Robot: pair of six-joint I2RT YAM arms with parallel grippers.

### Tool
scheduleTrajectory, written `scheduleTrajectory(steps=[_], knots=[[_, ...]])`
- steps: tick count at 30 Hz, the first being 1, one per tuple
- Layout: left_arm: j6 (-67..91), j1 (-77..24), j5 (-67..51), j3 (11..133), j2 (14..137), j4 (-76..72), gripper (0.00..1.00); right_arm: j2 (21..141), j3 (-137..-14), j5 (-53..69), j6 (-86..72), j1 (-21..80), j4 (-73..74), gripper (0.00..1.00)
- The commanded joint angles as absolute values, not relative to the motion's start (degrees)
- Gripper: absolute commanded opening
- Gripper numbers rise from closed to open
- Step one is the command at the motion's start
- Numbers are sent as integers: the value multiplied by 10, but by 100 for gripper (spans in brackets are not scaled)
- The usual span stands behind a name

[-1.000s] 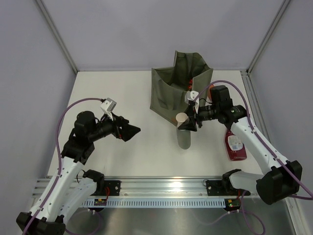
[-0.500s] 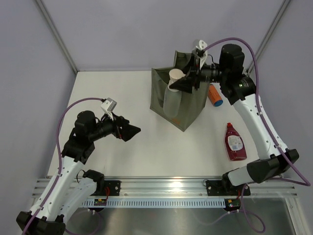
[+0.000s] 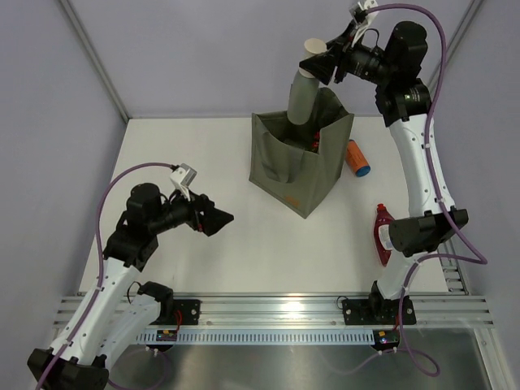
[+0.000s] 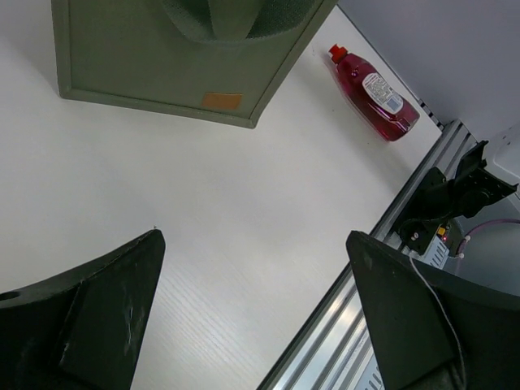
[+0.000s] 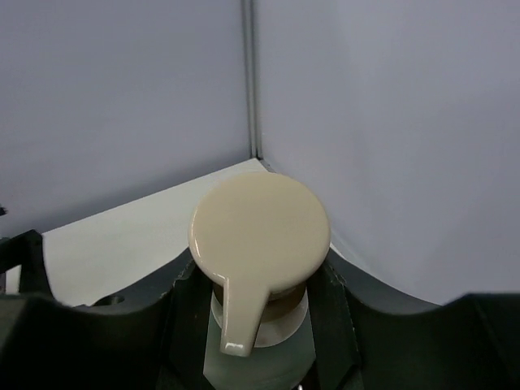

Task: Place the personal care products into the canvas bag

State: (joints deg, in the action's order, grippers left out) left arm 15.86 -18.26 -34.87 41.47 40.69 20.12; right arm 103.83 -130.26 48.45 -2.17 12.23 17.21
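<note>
Right gripper [image 3: 331, 65]: clenched under the beige pump of the grey-green pump bottle [image 3: 302, 93], held high over the canvas bag [image 3: 284, 171]
Left gripper [image 3: 216, 218]: released, jaws wide apart, above the table [image 3: 203, 146]
Orange bottle [image 3: 357, 158]: lying just beside the bag
Dark red bottle [image 4: 375, 96]: lying near the table's right edge

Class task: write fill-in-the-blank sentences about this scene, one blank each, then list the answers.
The right gripper holds the pump bottle over the open ____.
The left gripper is ____ and holds nothing.
The red bottle lies on the ____.
Answers: bag; open; table.
</note>
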Motion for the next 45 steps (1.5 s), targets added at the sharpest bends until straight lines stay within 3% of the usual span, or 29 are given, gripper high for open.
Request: scheduleTrajectory(steps=[1,5,13,17,21,24,25,28,35,41,45], knots=[[139,-181,-348,433,413,192,99,1018,-1281,453,14,106,125,0],[139,-182,-354,430,425,183,99,996,-1138,473,30,108,111,0],[109,-182,-345,446,431,214,99,962,-966,449,34,126,75,0],[106,-182,-342,441,426,210,99,953,-912,425,68,130,96,11],[106,-182,-341,441,428,207,99,954,-877,387,114,135,134,27],[98,-182,-331,450,429,217,99,946,-881,373,133,135,167,44],[92,-182,-328,452,428,223,99,941,-884,372,144,135,186,63],[85,-182,-316,454,429,226,99,924,-919,363,161,135,235,99],[82,-181,-302,463,439,233,99,865,-1019,334,105,120,279,100],[79,-182,-290,460,431,244,99,842,-1030,181,-10,11,275,99],[83,-182,-293,452,424,236,99,915,-1020,164,-11,-67,342,99]])
